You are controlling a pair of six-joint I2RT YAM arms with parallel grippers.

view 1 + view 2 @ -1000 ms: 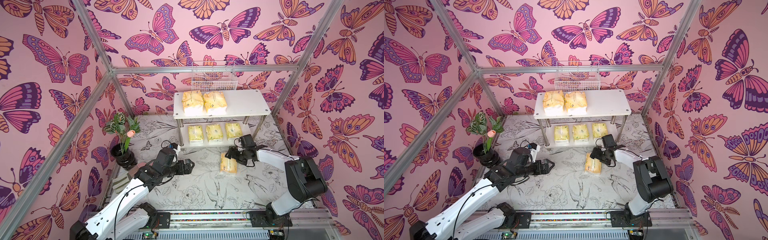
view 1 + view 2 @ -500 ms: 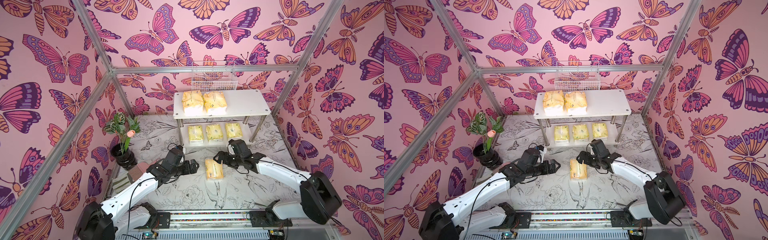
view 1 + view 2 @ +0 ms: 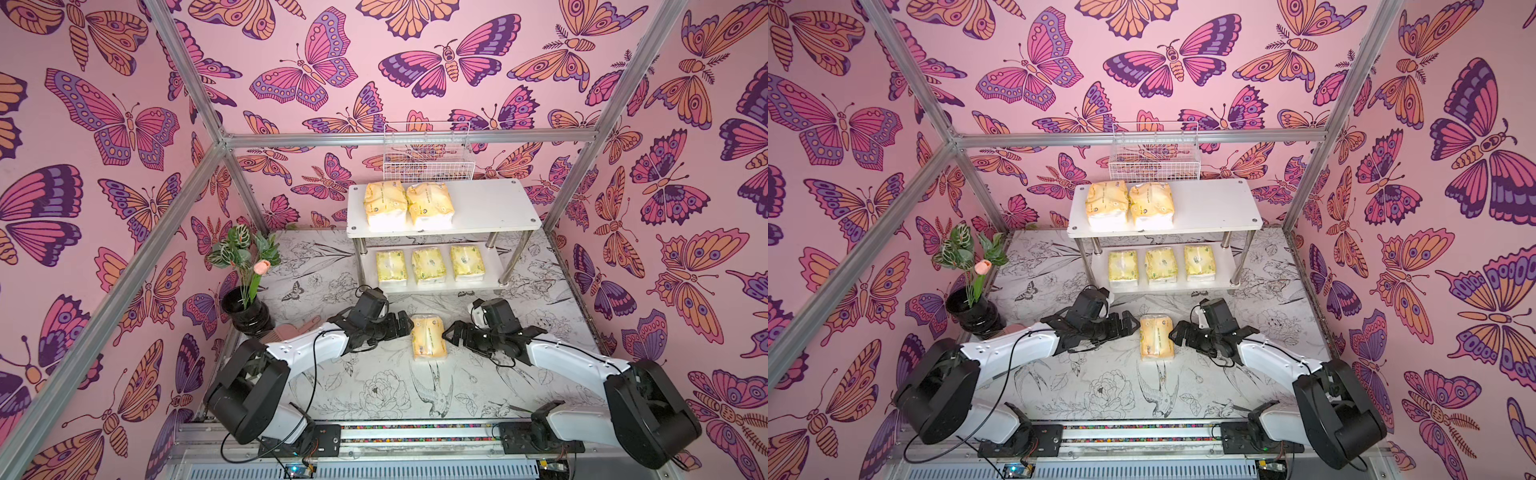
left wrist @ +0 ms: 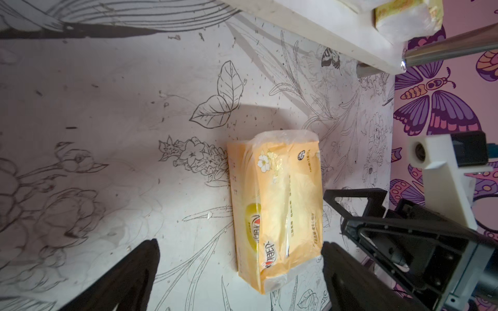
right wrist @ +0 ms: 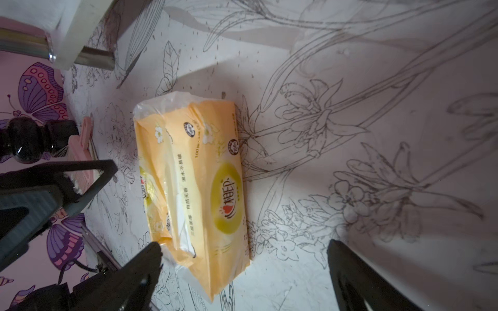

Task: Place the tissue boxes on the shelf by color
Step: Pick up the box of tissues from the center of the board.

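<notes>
One orange-yellow tissue pack (image 3: 429, 341) (image 3: 1156, 341) lies flat on the table between my two arms. My left gripper (image 3: 405, 325) (image 4: 240, 243) is open at its left side, and the pack's near end shows between the fingers without being gripped. My right gripper (image 3: 451, 333) (image 5: 244, 244) is open just right of the pack, one fingertip (image 5: 151, 255) at the wrapper's corner. The white shelf (image 3: 490, 203) stands behind. Its top board carries two orange-yellow packs (image 3: 407, 205). Three pale yellow packs (image 3: 428, 264) sit in a row on the lower board.
A white wire basket (image 3: 428, 153) hangs on the back wall above the shelf. A black vase with a plant (image 3: 247, 311) stands at the left, with a pink brush (image 3: 291, 332) beside it. Chrome shelf legs (image 3: 509, 266) reach the table.
My right gripper brought the orange-yellow pack leftward to the table's middle, opened off it and drew back a little. My left arm reached in toward the pack's left side.
</notes>
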